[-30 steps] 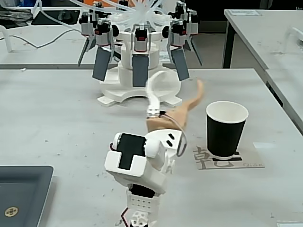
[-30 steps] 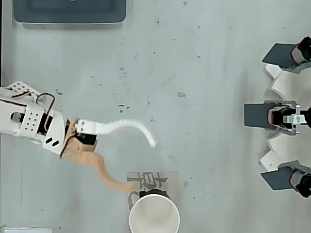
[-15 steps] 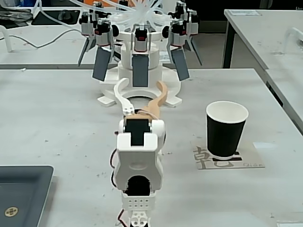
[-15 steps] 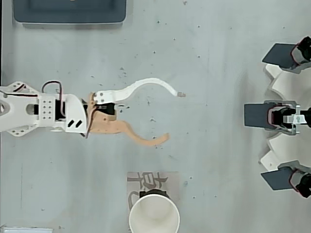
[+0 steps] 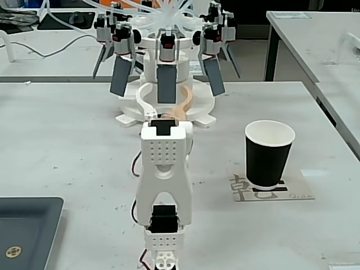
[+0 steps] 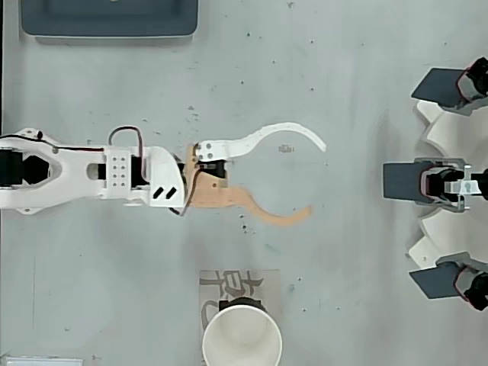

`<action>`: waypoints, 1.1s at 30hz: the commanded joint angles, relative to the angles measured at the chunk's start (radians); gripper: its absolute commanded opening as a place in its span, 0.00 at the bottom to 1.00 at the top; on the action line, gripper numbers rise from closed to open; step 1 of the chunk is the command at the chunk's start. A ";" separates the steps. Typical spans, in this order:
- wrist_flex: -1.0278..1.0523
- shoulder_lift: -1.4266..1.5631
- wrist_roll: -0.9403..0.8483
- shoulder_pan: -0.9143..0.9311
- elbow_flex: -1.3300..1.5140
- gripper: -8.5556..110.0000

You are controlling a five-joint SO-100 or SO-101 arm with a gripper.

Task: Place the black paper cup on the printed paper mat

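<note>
— Where does the black paper cup [image 5: 269, 153] stand?

— Upright on the printed paper mat [image 5: 271, 186], at the right of the fixed view. The overhead view shows its white inside and rim [image 6: 242, 337] at the bottom edge, with the mat [image 6: 239, 289] reaching out from under it toward the middle of the table [image 6: 343, 91].

— And the gripper [image 6: 316, 177]?

— Empty and spread wide, one white finger [image 6: 286, 132], one tan finger [image 6: 278, 216], stretched out over bare tabletop, well apart from the cup.

— Anything else on the table?

— A dark grey tray [image 6: 109, 19] at the top of the overhead view, and a white rig with grey paddles [image 5: 166, 67] beyond the arm; the gripper's tips look close to its base, though the fixed view hardly settles it.
</note>
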 commanded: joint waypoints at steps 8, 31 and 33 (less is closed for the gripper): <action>0.058 -0.138 -0.026 -0.008 -0.224 0.20; 0.163 -0.318 -0.026 -0.008 -0.459 0.13; 0.163 -0.321 -0.026 -0.008 -0.459 0.13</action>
